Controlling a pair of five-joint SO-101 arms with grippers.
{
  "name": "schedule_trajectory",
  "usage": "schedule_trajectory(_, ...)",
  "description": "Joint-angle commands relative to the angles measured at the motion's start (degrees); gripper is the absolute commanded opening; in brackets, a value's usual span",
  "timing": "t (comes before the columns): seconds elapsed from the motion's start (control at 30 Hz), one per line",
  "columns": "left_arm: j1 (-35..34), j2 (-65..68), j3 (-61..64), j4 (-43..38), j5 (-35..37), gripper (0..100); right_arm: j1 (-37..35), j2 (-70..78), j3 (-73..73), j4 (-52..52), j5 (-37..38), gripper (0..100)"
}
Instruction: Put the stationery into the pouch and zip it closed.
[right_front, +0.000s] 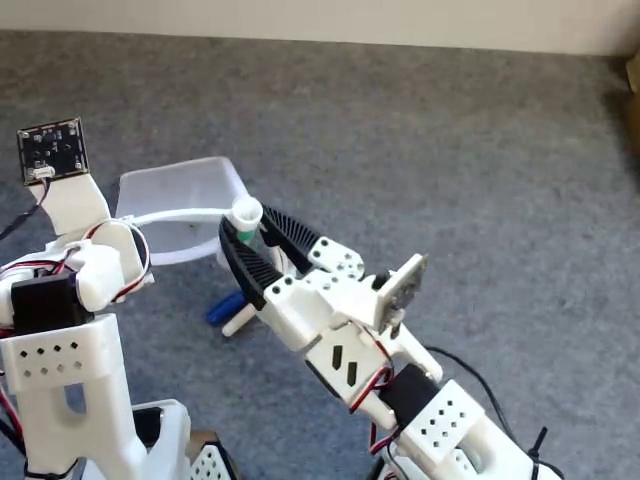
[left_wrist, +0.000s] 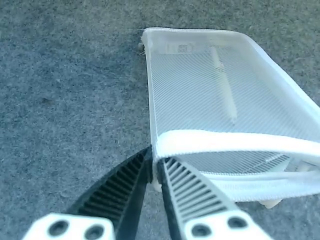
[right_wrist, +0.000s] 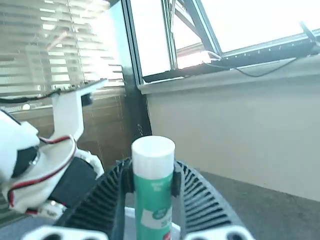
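A white mesh pouch (right_front: 178, 205) lies on the grey carpet with its mouth held open. My left gripper (left_wrist: 154, 162) is shut on the pouch's (left_wrist: 220, 90) zip-edge rim, lifting it. Through the mesh a white pen (left_wrist: 223, 85) lies inside the pouch. My right gripper (right_front: 255, 240) is shut on a green glue stick (right_front: 247, 216) with a white cap, held upright just beside the pouch's open mouth. In the right wrist view the glue stick (right_wrist: 154, 185) stands between the black fingers (right_wrist: 197, 192). A blue pen (right_front: 226, 307) and a white one (right_front: 240, 320) lie on the carpet under the right arm.
Grey carpet (right_front: 450, 150) stretches wide to the right and back of the pouch. The left arm's body (right_front: 60, 340) stands at the near left, the right arm's body (right_front: 400, 390) at the near middle. A wall and windows (right_wrist: 240, 30) rise behind.
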Motion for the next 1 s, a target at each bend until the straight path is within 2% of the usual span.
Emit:
schedule_trajectory(0.0,-0.5,0.1,-0.5,-1.2,0.2,1,-0.7,-1.5,-6.5,-1.7,0.9,0.4)
schedule_trajectory(0.1,-0.5,0.1,-0.5,-1.2,0.2,1,-0.8,0.4,-8.7,-1.7,0.9,0.4)
schedule_trajectory(0.47,-0.5,0.1,-0.4,-1.2,0.2,1,-2.5,25.5,-22.3,-2.1,0.5,0.4)
schedule_trajectory(0.77,-0.5,0.1,-0.4,-1.2,0.2,1,-2.6,40.4,-20.5,-28.6,0.8,0.4)
schedule_trajectory(0.97,-0.5,0.1,-0.4,-1.2,0.2,1,-2.5,45.8,-17.8,-35.5,0.8,0.4)
